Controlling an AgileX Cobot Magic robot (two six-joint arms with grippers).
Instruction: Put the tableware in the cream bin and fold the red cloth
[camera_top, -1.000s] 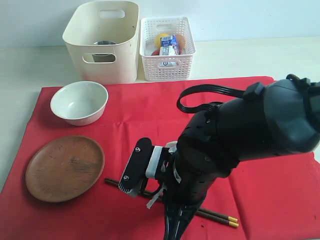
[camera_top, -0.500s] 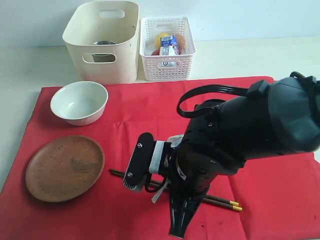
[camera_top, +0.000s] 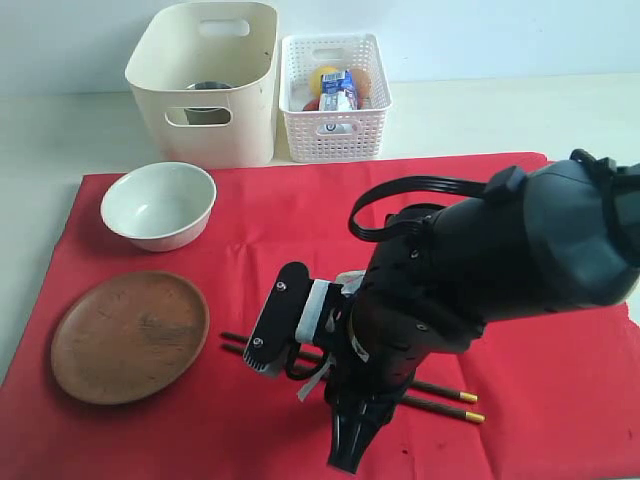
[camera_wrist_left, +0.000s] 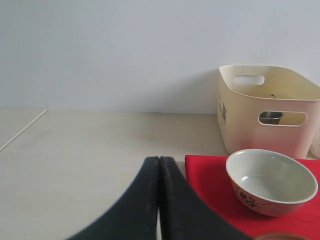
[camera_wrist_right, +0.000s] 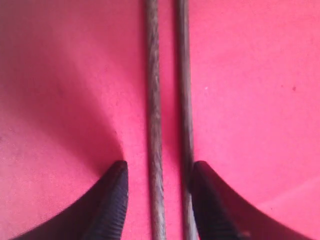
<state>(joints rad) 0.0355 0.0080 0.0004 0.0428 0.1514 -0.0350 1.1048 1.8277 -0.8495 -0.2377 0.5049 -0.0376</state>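
The dark chopsticks (camera_top: 452, 393) lie flat on the red cloth (camera_top: 270, 230) in the lower middle of the exterior frame. Their long axis runs from lower right, where the gold tips show, up and left toward the wooden plate (camera_top: 130, 335). My right arm hides their middle.

My right jaws (camera_wrist_right: 157, 167) are open and straddle the pair. In the right wrist view the 2 sticks run side by side, slightly apart, square across my closing line. 1 stick sits about midway between the pads. The other is just beside the inner face of 1 pad, so I judge it could slip under that pad rather than be swept in. I cannot tell whether the pad tips touch the fabric.

My left jaws (camera_wrist_left: 159, 165) are closed on nothing, over bare tabletop beyond the cloth's left edge, so the right arm is plainly the nearer.

The cream bin (camera_top: 250, 120) stands at upper left, off the cloth's far edge. The bowl (camera_top: 158, 205) sits between it and the plate, and the white basket (camera_top: 335, 140) is just right of the bin. The open cloth in the middle of the frame leaves a free path to the bin.
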